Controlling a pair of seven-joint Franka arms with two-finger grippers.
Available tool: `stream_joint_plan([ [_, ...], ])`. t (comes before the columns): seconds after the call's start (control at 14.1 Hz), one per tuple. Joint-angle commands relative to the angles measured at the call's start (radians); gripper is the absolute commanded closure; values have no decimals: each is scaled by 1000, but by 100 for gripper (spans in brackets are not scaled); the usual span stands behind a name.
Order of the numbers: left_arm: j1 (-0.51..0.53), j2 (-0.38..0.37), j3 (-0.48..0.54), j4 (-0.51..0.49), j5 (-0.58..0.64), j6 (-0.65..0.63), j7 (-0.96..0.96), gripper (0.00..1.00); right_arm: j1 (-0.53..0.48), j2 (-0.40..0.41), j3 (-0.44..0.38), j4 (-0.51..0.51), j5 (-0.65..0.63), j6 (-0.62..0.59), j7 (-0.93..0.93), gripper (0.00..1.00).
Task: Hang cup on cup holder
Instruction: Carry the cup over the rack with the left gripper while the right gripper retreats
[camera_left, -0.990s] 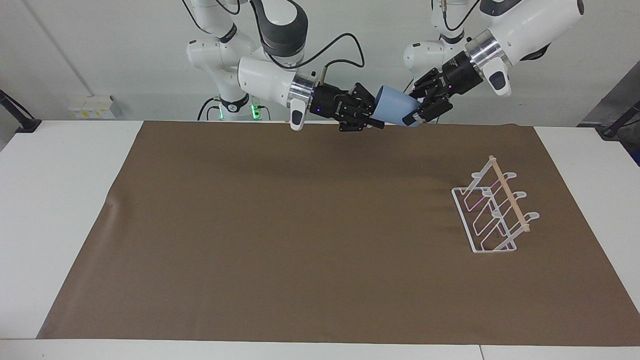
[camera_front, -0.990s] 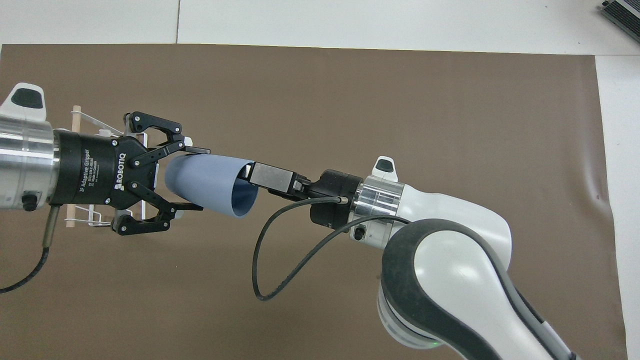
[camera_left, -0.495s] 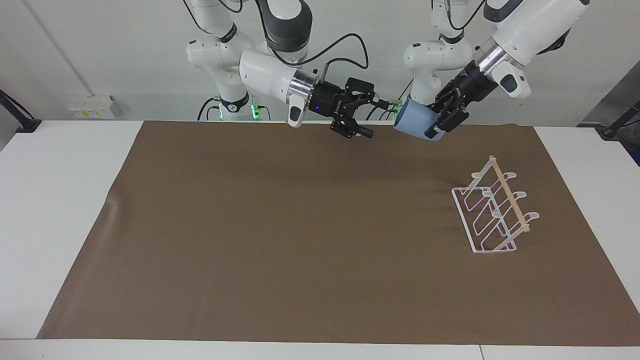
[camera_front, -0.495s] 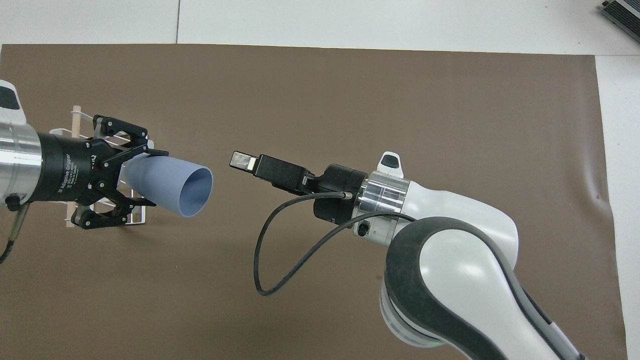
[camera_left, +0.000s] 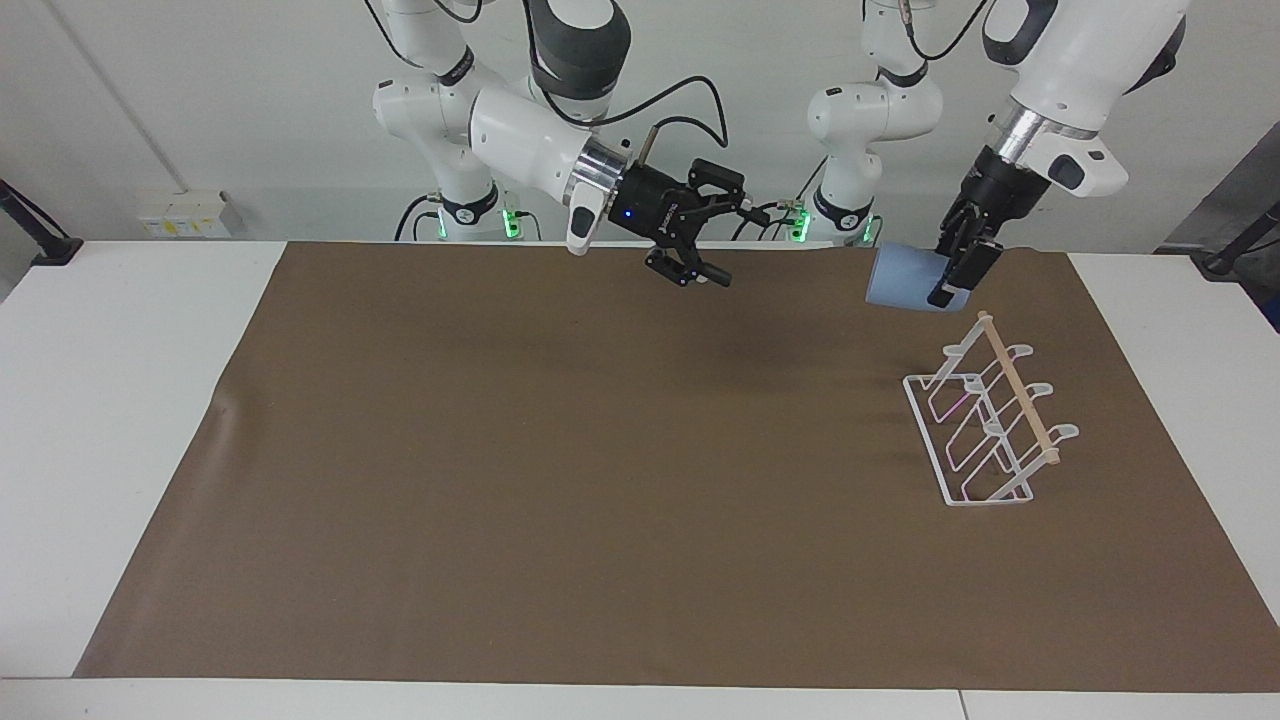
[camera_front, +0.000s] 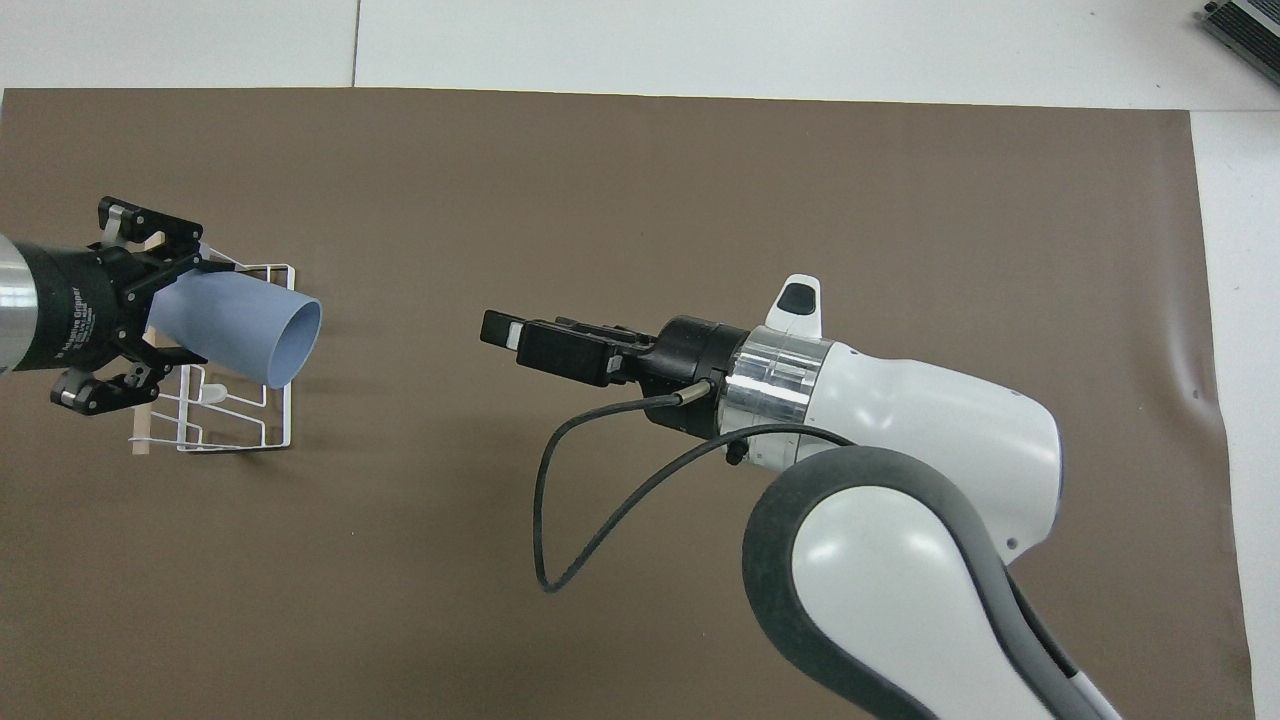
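Note:
The light blue cup (camera_left: 903, 280) hangs in the air on its side, its open rim turned toward the right arm's end of the table. My left gripper (camera_left: 946, 284) is shut on the cup's base. Seen from above, the cup (camera_front: 245, 325) and the left gripper (camera_front: 185, 308) cover part of the cup holder (camera_front: 240, 425). The white wire cup holder (camera_left: 990, 425), with its wooden rod on top, stands on the mat just below the cup, apart from it. My right gripper (camera_left: 730, 246) hangs open and empty over the middle of the mat; it also shows in the overhead view (camera_front: 500, 331).
A brown mat (camera_left: 550, 450) covers most of the white table (camera_left: 110, 400). A black cable (camera_front: 590, 500) loops from the right arm's wrist above the mat.
The right gripper has let go of the cup and barely moved. The left gripper has carried the cup away to above the cup holder.

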Motion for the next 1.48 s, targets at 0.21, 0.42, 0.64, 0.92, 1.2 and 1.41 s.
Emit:
stream_joint_plan([
  [0.21, 31, -34, -3, -112, 313, 192, 120, 100, -35, 11, -14, -30, -501, 22, 7, 0],
  [0.42, 39, 21, -3, -124, 493, 271, 116, 100, -47, 26, -41, -7, -840, -19, 1, 0],
  [0.64, 44, 94, -3, -111, 607, 364, 105, 100, -47, 29, -75, 57, -1104, -141, 2, 0],
  [0.92, 44, 150, -3, -87, 733, 367, 102, 100, -49, 37, -136, 153, -1250, -336, 4, 0],
  [1.2, 36, 186, -3, -86, 810, 419, -28, 100, -49, 58, -240, 288, -1292, -583, 11, 0],
  [1.41, 48, 210, -3, -86, 877, 479, -70, 100, -47, 59, -323, 331, -1290, -701, 53, 0],
])
